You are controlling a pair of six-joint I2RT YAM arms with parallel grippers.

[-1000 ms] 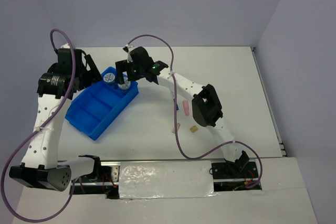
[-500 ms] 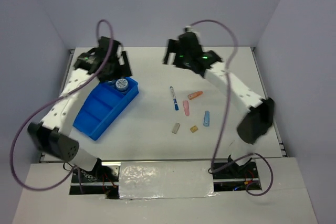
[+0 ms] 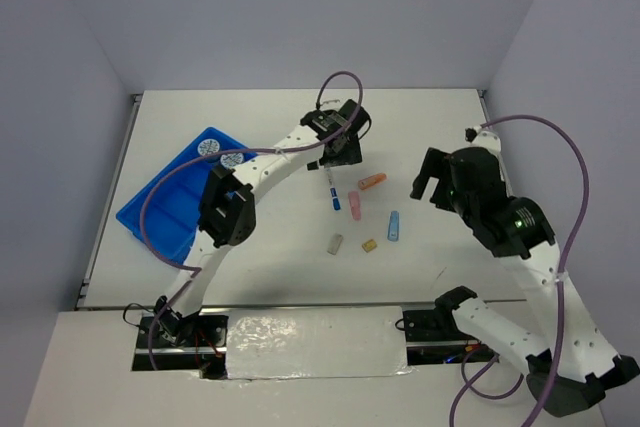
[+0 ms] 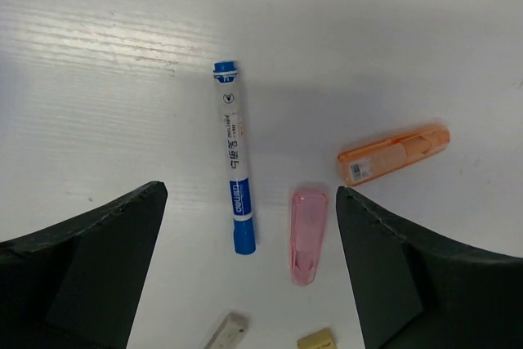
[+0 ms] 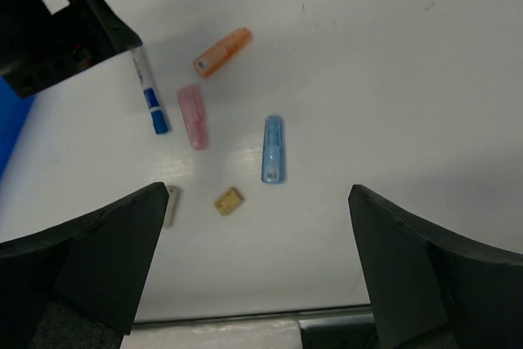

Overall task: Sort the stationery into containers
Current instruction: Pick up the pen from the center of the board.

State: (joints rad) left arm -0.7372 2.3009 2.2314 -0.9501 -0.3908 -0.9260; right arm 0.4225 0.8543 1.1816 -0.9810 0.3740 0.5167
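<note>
Left gripper (image 3: 335, 157), top view: jaws spread wide and empty, hanging just over the pen (image 3: 331, 190), seemingly lined up to take it; right gripper (image 3: 430, 177), equally wide and empty, stands off beside the orange capsule (image 3: 371, 182), probably to leave room; blue tray (image 3: 160, 212) lies well apart at the left, two patterned discs (image 3: 209, 147) at its far end.
Left wrist view: pen lies between the fingers (image 4: 90, 259), its barrel across their closing line; pink capsule (image 4: 308, 233) sits just beside it, also inside the gap, so a shift towards the pen looks wise.
Right wrist view: light-blue capsule (image 5: 274, 149) lies about midway between the open fingers (image 5: 433, 259); tan block (image 5: 230, 200) and grey block (image 5: 171, 204) nearby.
</note>
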